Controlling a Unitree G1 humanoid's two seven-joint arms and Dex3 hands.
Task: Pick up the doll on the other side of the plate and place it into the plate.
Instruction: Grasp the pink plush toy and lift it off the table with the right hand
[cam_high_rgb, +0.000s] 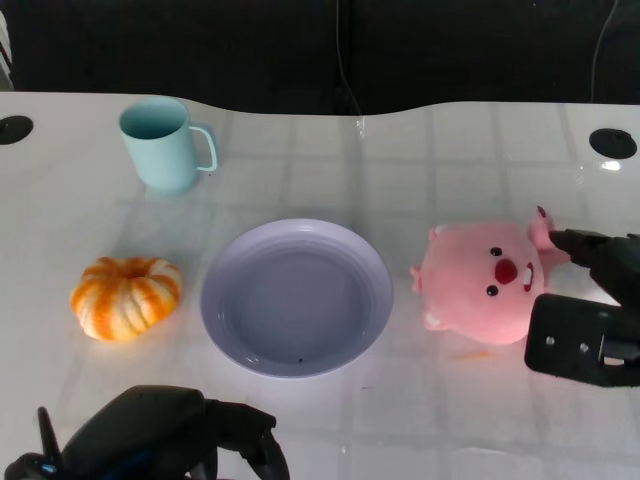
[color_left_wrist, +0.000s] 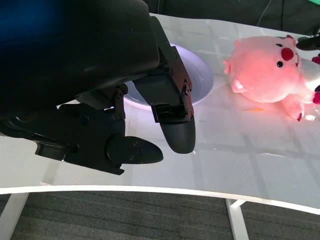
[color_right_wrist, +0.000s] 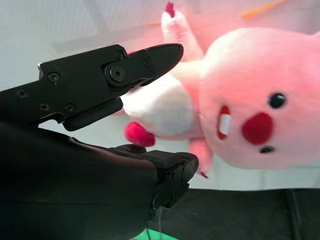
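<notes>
black fingers (color_right_wrist: 150, 57) of the right hand (cam_high_rgb: 590, 305) are spread on either side of the pink doll (cam_high_rgb: 490, 283); one lies along its white belly, another sits just under it by a red foot, and whether they actually press the plush is hard to tell. the doll lies on the white counter (cam_high_rgb: 420, 160), face up, head toward the plate (cam_high_rgb: 296, 297), just right of it and not touching its rim. the plate is lavender and bare. the left hand (cam_high_rgb: 165, 435) hangs low at the near edge, its fingers (color_left_wrist: 172, 122) curled loosely with nothing in them. left of the plate sits an orange pumpkin (cam_high_rgb: 126, 297). a pale blue mug (cam_high_rgb: 163, 144) stands farther back.
</notes>
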